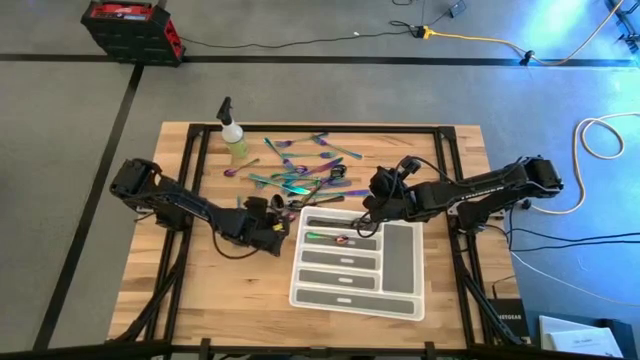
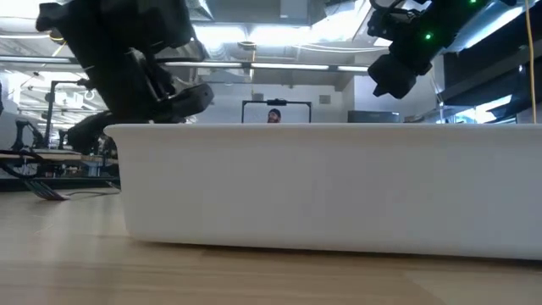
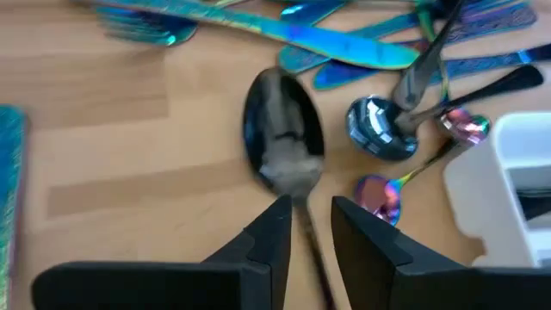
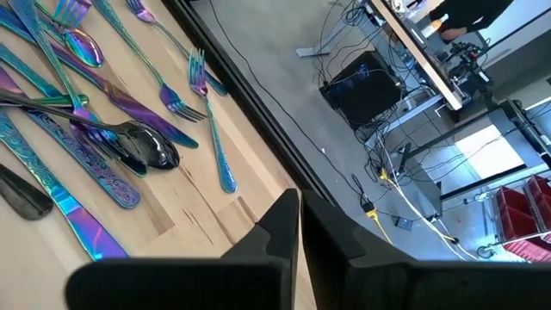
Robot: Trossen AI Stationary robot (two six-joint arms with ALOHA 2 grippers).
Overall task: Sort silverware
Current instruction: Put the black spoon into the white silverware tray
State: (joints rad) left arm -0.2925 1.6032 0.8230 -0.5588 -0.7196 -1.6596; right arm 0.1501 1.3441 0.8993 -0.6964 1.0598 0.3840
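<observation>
1. The left gripper (image 3: 306, 226) is low over the wooden table (image 1: 180, 270), just off the far-left corner of the white compartment tray (image 1: 300, 296). Its two fingers (image 3: 274, 234) stand a little apart with the thin handle of a dark spoon (image 3: 282, 138) between them; the left wrist view does not settle whether the pads press that handle, so I cannot tell if it is gripped.
2. That dark spoon lies flat, its bowl ahead of the fingertips and its handle running back between them, so its long axis follows the line of the fingers.
3. Beyond the bowl lies the heap of silverware (image 1: 300, 175): rainbow knives and forks crossing each other at many angles. To one side of the fingertips, toward the tray corner, sit a second dark spoon (image 3: 383, 127) and a small rainbow spoon (image 3: 379, 194), both close to the held handle.
4. A yellow-green spray bottle (image 1: 234, 138) stands upright at the far left edge of the heap, well apart from the left fingers.
5. Inside the tray, one small utensil (image 1: 345, 240) lies in an upper slot.
6. The right gripper (image 4: 300, 226) hangs above the tray's far edge, fingers clenched together on nothing, with forks and spoons spread ahead of them.
</observation>
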